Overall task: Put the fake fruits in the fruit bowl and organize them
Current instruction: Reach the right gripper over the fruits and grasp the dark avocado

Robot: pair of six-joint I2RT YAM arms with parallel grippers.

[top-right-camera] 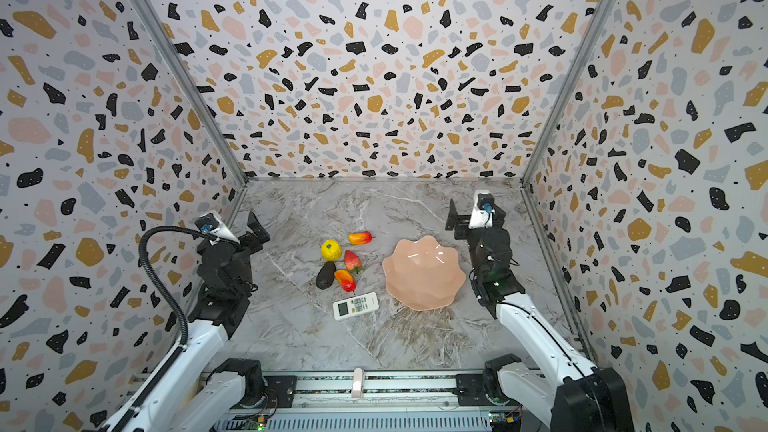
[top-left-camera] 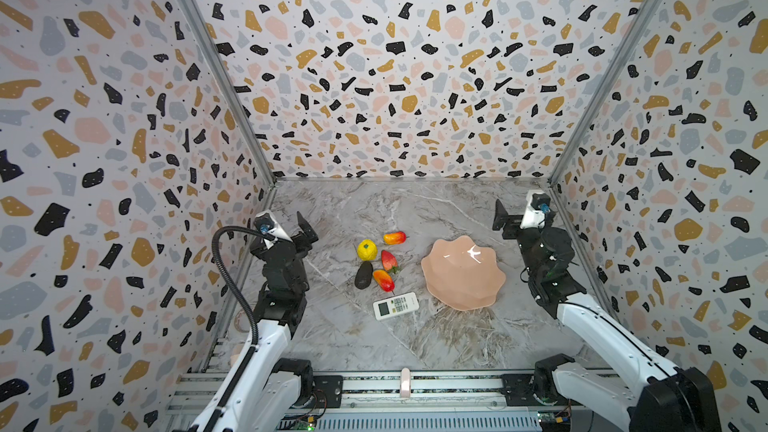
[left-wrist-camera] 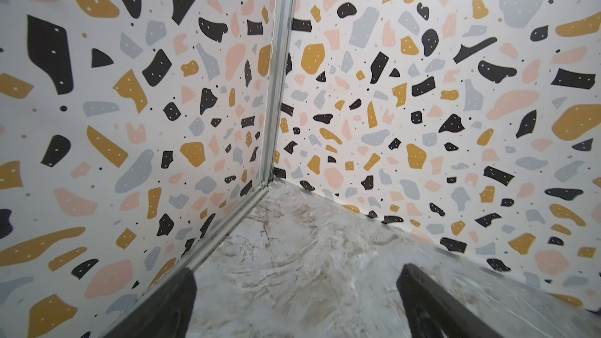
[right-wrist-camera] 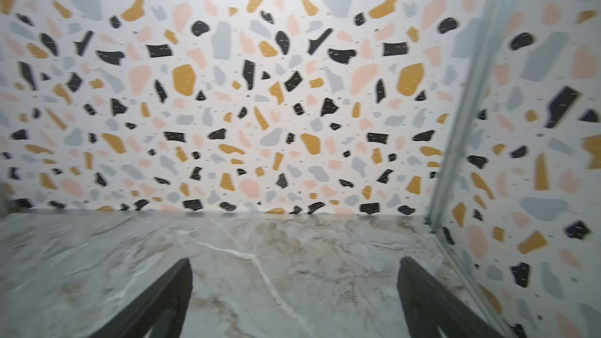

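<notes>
Both top views: five fruits (top-left-camera: 389,260) lie grouped on the tabletop (top-left-camera: 374,209), left of the pink bowl (top-left-camera: 463,274) & apart from it. A remote (top-left-camera: 395,305) lies just near of them. Left tool (left-wrist-camera: 296,269) & right tool (right-wrist-camera: 294,261): jaws wide apart, holding nothing.

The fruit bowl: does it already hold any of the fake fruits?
No, the fruit bowl is bare inside; all five fake fruits lie on the table beside it.

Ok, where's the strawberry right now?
In both top views the strawberry lies on the table left of the fruit bowl, beside the yellow ball and the nearer orange oval.
</notes>
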